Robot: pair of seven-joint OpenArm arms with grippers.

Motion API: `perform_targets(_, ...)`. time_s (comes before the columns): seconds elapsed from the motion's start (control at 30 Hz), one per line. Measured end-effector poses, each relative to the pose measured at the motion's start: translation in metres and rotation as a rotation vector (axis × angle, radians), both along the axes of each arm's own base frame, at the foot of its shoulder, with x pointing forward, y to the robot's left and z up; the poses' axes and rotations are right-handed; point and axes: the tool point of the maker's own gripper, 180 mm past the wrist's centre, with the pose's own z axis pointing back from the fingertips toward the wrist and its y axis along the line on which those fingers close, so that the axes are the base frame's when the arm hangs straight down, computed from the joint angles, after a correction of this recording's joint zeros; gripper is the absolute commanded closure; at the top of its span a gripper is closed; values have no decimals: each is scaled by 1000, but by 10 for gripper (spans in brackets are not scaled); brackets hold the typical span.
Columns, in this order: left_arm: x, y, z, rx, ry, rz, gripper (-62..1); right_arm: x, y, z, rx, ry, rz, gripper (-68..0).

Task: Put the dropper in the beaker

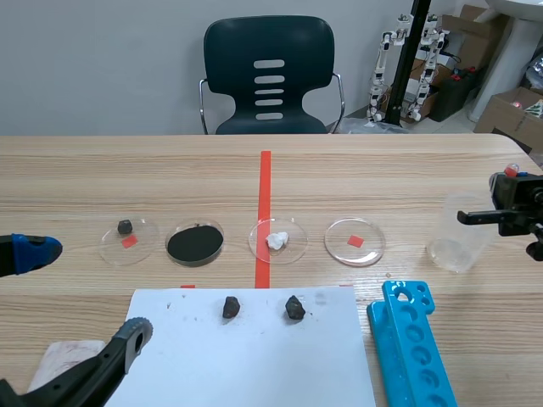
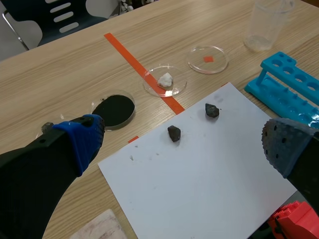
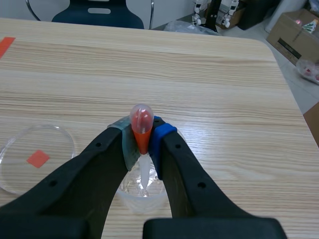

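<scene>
Nearest, the left gripper (image 2: 184, 142) hangs over a white paper sheet (image 2: 199, 189), fingers wide apart, holding nothing. Farther off on the right, the right gripper (image 3: 142, 142) is clamped on the red-bulbed dropper (image 3: 141, 119), held upright, tip down over the clear beaker (image 1: 458, 242).

Bright even indoor light, soft shadows (focus mostly sharp).

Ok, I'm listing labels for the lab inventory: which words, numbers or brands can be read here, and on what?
None can be read.
The beaker, dropper and blue tube rack show no print.
The sticker on the cardboard box is too blurred to read.
</scene>
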Motion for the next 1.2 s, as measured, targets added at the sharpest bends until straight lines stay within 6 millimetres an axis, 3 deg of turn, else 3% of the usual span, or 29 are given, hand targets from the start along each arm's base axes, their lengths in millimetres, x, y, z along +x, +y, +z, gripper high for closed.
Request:
perform_targets(0.4,0,0,0,0,0,0,-623,0,-1,0,-14,-8,2,-13)
perform_targets(0.6,0,0,0,0,0,0,-623,0,-1,0,-14,-8,2,-168)
perform_targets(0.77,0,0,0,0,0,0,-623,0,-1,0,-14,-8,2,-424)
perform_targets(0.83,0,0,0,0,0,0,-623,0,-1,0,-14,-8,2,-497)
perform_targets(1.0,0,0,0,0,0,0,-623,0,-1,0,-14,-8,2,-577)
perform_targets(1.2,0,0,0,0,0,0,-623,0,-1,0,-14,-8,2,-580)
